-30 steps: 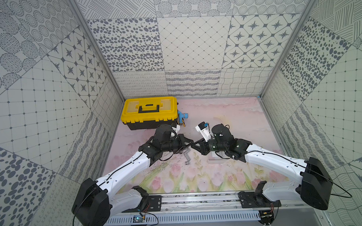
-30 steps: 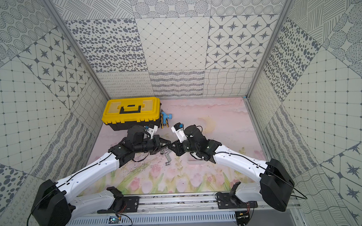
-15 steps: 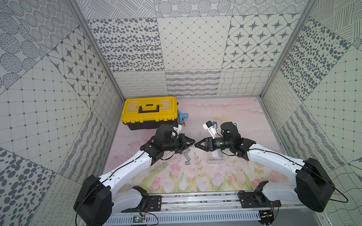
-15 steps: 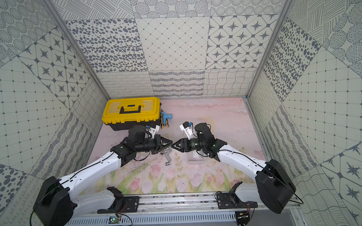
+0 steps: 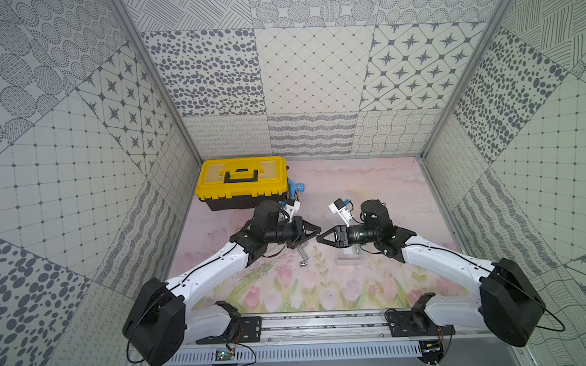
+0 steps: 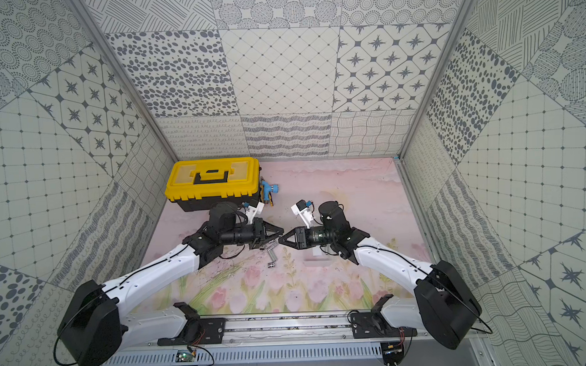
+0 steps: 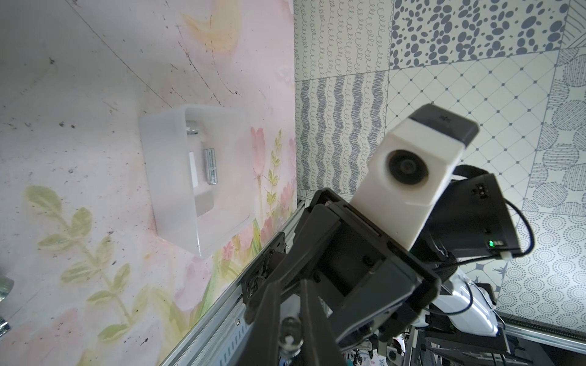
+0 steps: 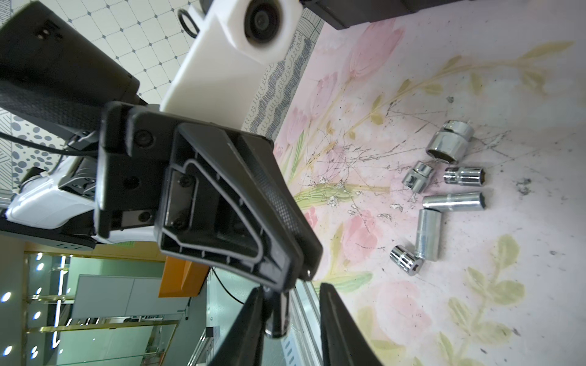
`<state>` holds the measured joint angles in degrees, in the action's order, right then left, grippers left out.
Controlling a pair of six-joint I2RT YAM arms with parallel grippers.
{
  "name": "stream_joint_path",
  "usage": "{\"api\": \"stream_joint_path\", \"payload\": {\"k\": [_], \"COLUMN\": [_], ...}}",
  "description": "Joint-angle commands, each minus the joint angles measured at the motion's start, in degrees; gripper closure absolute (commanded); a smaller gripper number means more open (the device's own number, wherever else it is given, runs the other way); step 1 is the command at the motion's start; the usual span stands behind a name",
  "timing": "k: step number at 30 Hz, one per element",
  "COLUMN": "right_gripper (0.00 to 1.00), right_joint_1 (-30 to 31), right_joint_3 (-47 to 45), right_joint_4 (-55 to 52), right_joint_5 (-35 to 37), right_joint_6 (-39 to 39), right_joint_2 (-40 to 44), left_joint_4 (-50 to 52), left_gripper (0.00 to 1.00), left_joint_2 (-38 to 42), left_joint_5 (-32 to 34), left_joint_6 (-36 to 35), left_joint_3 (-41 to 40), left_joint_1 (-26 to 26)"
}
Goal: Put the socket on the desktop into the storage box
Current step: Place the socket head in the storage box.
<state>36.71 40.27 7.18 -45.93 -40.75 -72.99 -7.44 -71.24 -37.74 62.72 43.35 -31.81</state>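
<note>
Above the floral desktop (image 5: 369, 188), the left tool (image 5: 318, 231) pinches a socket (image 8: 276, 317) between the right tool's (image 5: 318, 238) part-open jaws.

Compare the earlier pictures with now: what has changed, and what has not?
The right end effector opened its jaws wider, and they now straddle the socket that the left one holds. Unchanged: left grip, storage box, loose sockets, toolbox.

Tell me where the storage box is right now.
In a top view the storage box lies right of centre, partly under the right arm, with loose sockets to its left.
</note>
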Motion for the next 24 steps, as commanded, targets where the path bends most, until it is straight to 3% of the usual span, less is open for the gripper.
{"api": "stream_joint_path", "payload": {"k": [1,4,9,11,13,14,19,24], "right_gripper": [0.8,0.99,1.0,1.0,1.0,1.0,1.0,1.0], "right_joint_1": [-0.3,-0.3,-0.3,-0.3,-0.2,-0.2,-0.1,-0.2], "right_joint_3": [-0.1,-0.4,-0.5,0.0,0.5,0.8,0.8,-1.8], "right_joint_4": [3.1,2.8,0.4,-3.3,-8.5,-11.1,-24.3,-30.5], "right_joint_5": [-0.4,-0.2,0.9,3.1,6.4,8.5,23.0,34.9], "right_joint_6": [-0.7,-0.6,0.6,1.9,4.0,5.1,7.7,6.5], "right_joint_2": [1.2,1.6,3.5,4.7,6.4,7.4,13.5,18.5], "left_joint_4": [-4.2,-4.0,-1.9,0.1,2.3,3.7,10.1,16.1], "left_gripper": [1.0,1.0,0.98,0.69,0.54,0.52,0.5,0.52], "left_joint_2": [-0.1,-0.3,-0.7,-0.4,0.3,0.5,2.3,3.3], "left_joint_5": [-4.2,-4.1,-2.6,-0.6,1.0,1.8,7.4,13.9], "left_joint_6": [-1.6,-1.7,-2.6,-3.6,-5.2,-6.1,-10.9,-14.3], "left_joint_3": [0.2,0.2,1.1,1.6,2.3,2.7,4.5,5.0], "left_joint_1": [0.4,0.3,0.3,0.3,0.3,0.3,0.3,0.1]}}
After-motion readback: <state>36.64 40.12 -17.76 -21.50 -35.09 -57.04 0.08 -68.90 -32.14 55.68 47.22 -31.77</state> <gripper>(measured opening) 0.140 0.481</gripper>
